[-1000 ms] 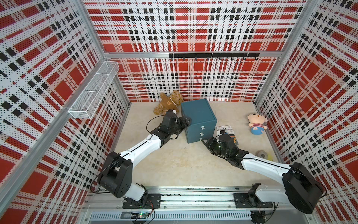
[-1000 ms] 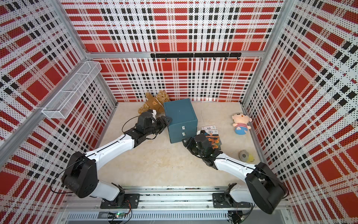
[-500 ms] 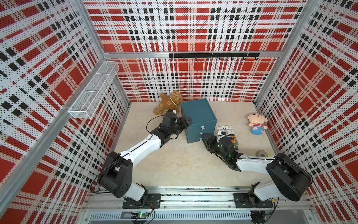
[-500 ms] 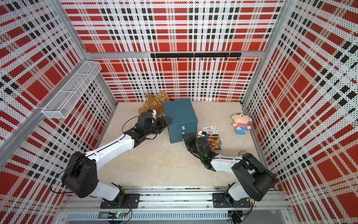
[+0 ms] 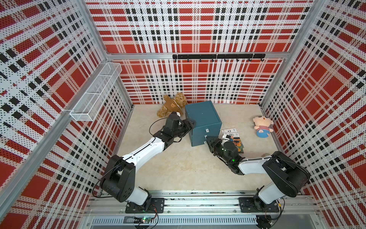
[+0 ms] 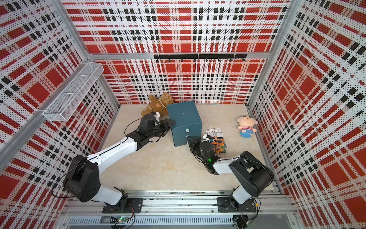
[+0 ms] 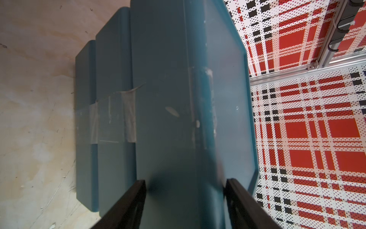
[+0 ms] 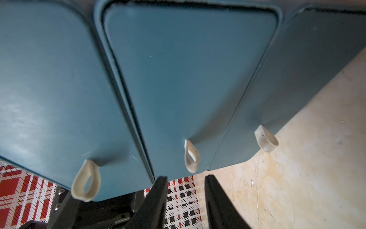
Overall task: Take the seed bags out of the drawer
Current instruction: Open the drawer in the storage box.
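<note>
**Several seed bags [image 5: 237, 142] out on the tabletop [image 5: 188, 168]**

Far left, a wire basket [image 5: 95, 95] on the wall. Next, a brown teddy bear [image 5: 172, 105] just beside the teal cabinet's [image 5: 204, 117] back corner. Then the left hand [image 5: 191, 124], spread wide, fingers [image 7: 130, 204] straddling the cabinet's upper left edge; hard to tell from the wrist view whether pressing or flanking. At the cabinet's front, the right hand [image 5: 209, 138], fingers [image 8: 156, 198] partly apart with nothing between, tips just short of the middle drawer's [image 8: 188, 69] loop pull [image 8: 191, 156]. Just right of it, the seed bags, flat and overlapping on the tabletop. Farthest right, a pink doll [image 5: 262, 126].
</note>
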Robot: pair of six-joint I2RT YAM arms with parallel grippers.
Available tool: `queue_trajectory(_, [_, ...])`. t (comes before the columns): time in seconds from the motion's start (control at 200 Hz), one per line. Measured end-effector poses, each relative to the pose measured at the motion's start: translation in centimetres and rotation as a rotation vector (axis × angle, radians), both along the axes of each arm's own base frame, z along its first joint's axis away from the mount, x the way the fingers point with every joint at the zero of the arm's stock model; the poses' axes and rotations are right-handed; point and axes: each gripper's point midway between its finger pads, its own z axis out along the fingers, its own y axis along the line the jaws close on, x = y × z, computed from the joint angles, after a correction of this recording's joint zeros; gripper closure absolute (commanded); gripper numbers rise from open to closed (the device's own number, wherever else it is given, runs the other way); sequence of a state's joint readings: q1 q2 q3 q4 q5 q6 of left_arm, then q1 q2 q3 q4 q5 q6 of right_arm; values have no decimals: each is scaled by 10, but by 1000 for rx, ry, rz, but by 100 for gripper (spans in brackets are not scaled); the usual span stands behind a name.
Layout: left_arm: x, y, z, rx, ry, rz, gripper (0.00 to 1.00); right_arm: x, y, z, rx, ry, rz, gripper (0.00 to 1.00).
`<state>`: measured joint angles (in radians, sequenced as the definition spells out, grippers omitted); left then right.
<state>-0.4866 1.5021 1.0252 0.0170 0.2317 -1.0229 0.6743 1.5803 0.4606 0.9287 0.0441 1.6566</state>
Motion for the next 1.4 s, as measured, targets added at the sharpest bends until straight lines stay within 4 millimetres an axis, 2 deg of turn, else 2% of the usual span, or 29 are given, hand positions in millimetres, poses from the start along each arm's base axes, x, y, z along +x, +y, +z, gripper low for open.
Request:
queue_trajectory(0.251, [-1,1,0,3,1,-3,32,7,3,-14,5,18,-11,64])
queue_trajectory(0.561, [-1,2,0,8,0,-6,32,16,3,-5,39,-11,-30,68])
queue_trajectory(0.671, [-1,3,0,10,0,-5,32,18,0,-4,47,-14,-39,75])
queue_trajectory(0.757, [-1,3,0,12,0,-3,32,20,-1,-4,45,-15,-43,87])
queue_trajectory(0.877, [-1,4,0,12,1,-3,32,20,-1,-7,50,-9,-40,100])
queue_trajectory(1.067, [-1,4,0,12,1,-2,32,19,0,-7,52,-7,-31,100])
queue_trajectory(1.182, [-1,4,0,12,1,-1,32,15,-2,-5,49,-4,-27,100])
queue_trajectory(1.403, [0,5,0,13,0,3,32,-17,-11,-5,32,23,6,100])
